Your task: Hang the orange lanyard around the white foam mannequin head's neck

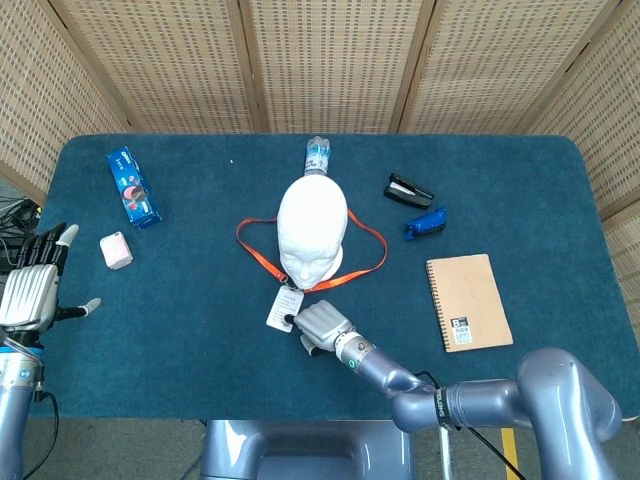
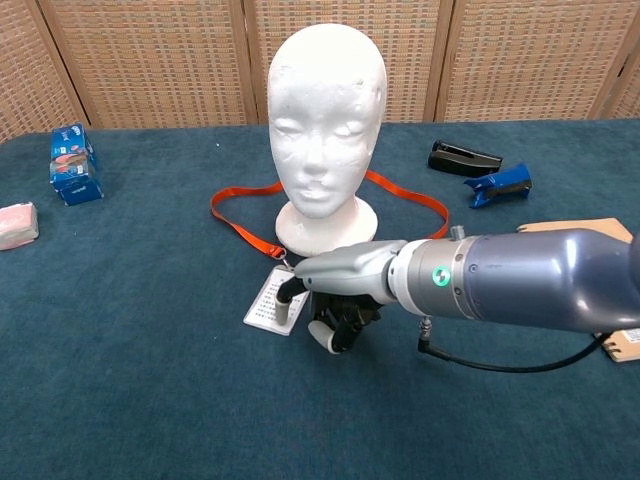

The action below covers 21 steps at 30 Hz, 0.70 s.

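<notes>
My right hand point(image 2: 335, 295) pinches the white badge card point(image 2: 272, 302) just in front of the mannequin head, its other fingers curled. The orange lanyard point(image 2: 240, 232) lies looped on the cloth around the mannequin head's point(image 2: 326, 110) base at the table's middle. My left hand point(image 1: 32, 288) hangs open-fingered off the left edge.
</notes>
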Each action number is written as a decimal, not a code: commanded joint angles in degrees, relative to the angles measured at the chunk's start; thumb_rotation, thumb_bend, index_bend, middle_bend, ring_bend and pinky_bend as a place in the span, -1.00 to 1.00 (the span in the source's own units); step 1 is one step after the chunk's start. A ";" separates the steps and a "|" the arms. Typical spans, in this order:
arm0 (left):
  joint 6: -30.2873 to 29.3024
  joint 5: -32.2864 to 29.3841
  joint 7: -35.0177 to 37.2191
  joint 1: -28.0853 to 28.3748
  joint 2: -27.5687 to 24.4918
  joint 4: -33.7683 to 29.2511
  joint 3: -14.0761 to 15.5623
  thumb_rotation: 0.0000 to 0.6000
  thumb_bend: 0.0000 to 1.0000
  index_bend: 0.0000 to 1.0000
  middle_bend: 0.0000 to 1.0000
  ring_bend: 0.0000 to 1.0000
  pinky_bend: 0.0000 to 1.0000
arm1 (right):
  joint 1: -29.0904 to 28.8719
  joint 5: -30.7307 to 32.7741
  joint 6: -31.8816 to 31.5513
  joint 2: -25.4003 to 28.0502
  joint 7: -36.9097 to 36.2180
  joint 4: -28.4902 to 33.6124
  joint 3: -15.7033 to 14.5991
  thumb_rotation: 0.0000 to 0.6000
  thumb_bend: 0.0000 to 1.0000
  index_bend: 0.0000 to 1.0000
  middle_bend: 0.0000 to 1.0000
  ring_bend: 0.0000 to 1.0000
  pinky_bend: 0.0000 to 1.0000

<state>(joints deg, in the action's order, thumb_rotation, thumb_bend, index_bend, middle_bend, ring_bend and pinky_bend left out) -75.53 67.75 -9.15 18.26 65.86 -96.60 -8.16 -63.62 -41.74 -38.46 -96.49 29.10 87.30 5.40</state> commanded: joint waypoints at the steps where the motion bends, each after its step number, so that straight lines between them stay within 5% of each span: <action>1: 0.09 0.01 -0.14 -0.02 0.08 0.00 -0.02 1.00 -1.00 -1.00 -1.00 -1.00 -1.00 | -0.03 -0.74 0.25 1.41 0.08 1.70 -1.14 1.00 0.68 -0.44 0.48 0.24 0.48; 9: 0.28 0.00 -0.73 -0.20 0.33 -0.15 -0.14 1.00 -1.00 -1.00 -1.00 -1.00 -1.00 | 0.91 -4.83 1.71 8.04 -0.67 9.51 -5.79 1.00 0.68 -0.43 0.48 0.24 0.48; 21: 0.09 0.14 -1.48 -0.50 0.61 -0.55 -0.24 1.00 -1.00 -1.00 -1.00 -1.00 -1.00 | 3.04 -10.83 1.45 17.02 -3.98 16.33 -8.63 1.00 0.69 -0.38 0.49 0.24 0.48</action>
<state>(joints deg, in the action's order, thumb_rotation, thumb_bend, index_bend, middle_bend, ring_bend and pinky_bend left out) -75.41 67.86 -10.58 17.77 66.44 -97.11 -8.41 -61.07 -51.44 -36.90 -81.07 25.96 102.37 -2.82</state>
